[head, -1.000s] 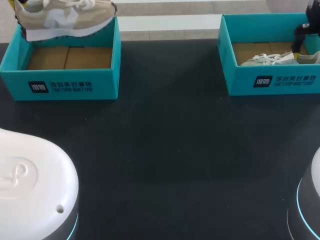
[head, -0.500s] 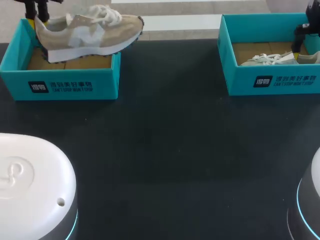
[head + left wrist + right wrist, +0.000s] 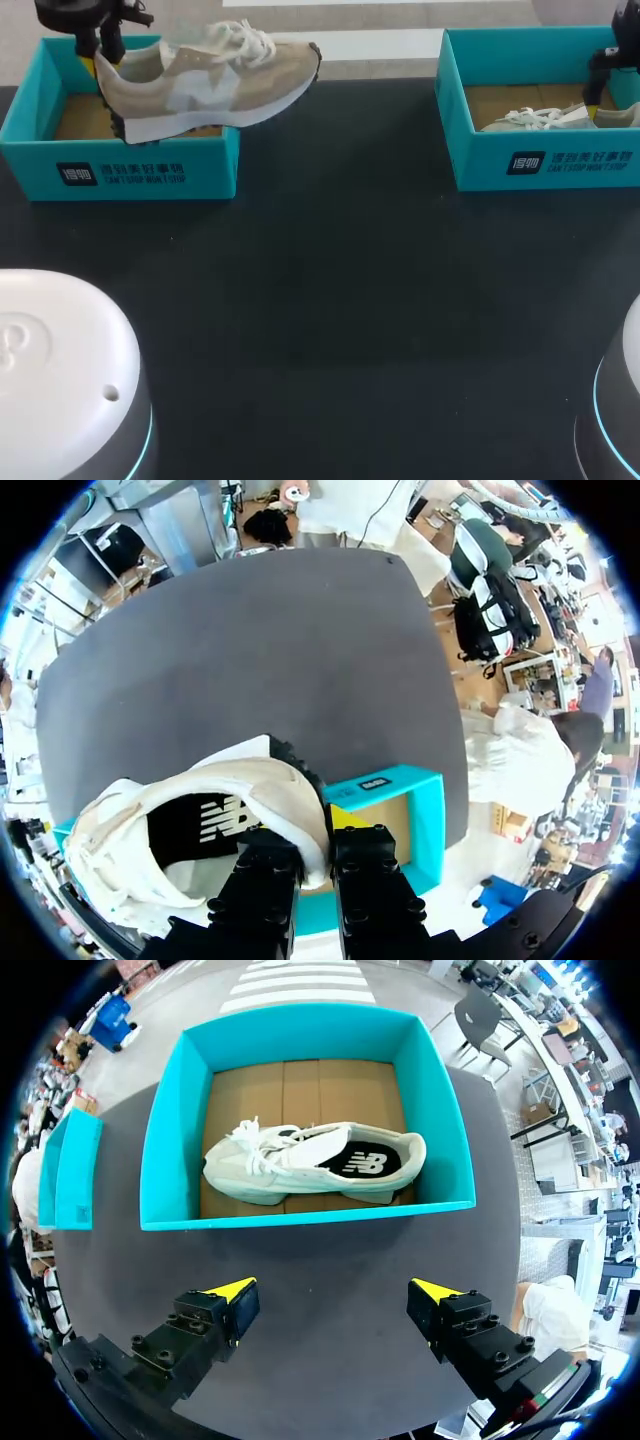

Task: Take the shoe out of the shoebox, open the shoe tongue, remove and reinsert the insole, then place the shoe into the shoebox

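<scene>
My left end effector (image 3: 330,832) is clenched on the tan shoe (image 3: 215,82) at its heel, above the left shoebox (image 3: 130,170). My right end effector (image 3: 332,1302) hangs released; the white shoe (image 3: 310,1165) lies ahead, inside the right shoebox (image 3: 170,1140).

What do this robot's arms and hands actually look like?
The left arm and right arm have smooth, rounded white housings ringed by a glowing cyan band. The left gripper and right gripper are black and blocky, dotted with screws, each with two fingers ending in bright yellow tips.
</scene>
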{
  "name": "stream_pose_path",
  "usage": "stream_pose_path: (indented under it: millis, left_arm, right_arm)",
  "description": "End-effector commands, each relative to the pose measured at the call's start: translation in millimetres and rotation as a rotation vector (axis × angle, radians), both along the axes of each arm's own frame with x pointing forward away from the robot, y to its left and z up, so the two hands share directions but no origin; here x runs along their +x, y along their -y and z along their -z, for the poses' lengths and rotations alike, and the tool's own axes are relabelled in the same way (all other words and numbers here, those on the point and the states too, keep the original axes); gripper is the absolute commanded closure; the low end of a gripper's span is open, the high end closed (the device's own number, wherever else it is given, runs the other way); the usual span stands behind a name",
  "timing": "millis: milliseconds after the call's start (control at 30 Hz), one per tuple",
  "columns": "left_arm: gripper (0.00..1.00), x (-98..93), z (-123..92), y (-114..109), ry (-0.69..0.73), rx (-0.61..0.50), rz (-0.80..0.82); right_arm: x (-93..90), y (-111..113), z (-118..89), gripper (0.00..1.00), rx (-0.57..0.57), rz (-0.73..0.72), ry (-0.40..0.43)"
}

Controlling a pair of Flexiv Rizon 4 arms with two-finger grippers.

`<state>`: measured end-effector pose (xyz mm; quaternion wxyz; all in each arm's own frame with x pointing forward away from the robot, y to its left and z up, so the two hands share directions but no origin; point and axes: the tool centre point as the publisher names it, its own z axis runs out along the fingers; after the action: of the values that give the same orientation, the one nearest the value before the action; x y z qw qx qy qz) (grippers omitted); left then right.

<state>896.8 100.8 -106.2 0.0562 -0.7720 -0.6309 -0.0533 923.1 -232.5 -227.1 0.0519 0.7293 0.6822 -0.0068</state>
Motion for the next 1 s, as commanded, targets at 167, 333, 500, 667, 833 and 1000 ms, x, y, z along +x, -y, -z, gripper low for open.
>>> stream_pose_path:
  millis: [167, 333, 500, 667, 833, 1000]
  left_arm:
    - [1.0, -4.2, 0.0, -2.8, 0.086, -0.021, 0.015]
    - [1.0, -14.9, 3.2, 8.9, 0.085, 0.019, 0.01]
    - [1.0, -41.6, 6.6, 40.9, 0.092, 0.031, -0.005]
    - [1.0, -61.6, 16.3, 72.3, 0.086, 0.061, -0.033]
    - [1.0, -78.4, 31.5, 108.2, 0.078, 0.062, -0.031]
    - [1.0, -89.6, 46.9, 142.4, 0.07, 0.066, -0.007]
  right_arm:
    - [0.3, -0.2, 0.3, 0.0, 0.0, 0.0, 0.001]
    - [0.3, -0.2, 0.3, 0.0, 0.0, 0.0, 0.001]
    - [0.3, -0.2, 0.3, 0.0, 0.0, 0.0, 0.001]
    - [0.3, -0.2, 0.3, 0.0, 0.0, 0.0, 0.001]
    - [0.3, -0.2, 0.3, 0.0, 0.0, 0.0, 0.001]
    - [0.3, -0.2, 0.3, 0.0, 0.0, 0.0, 0.001]
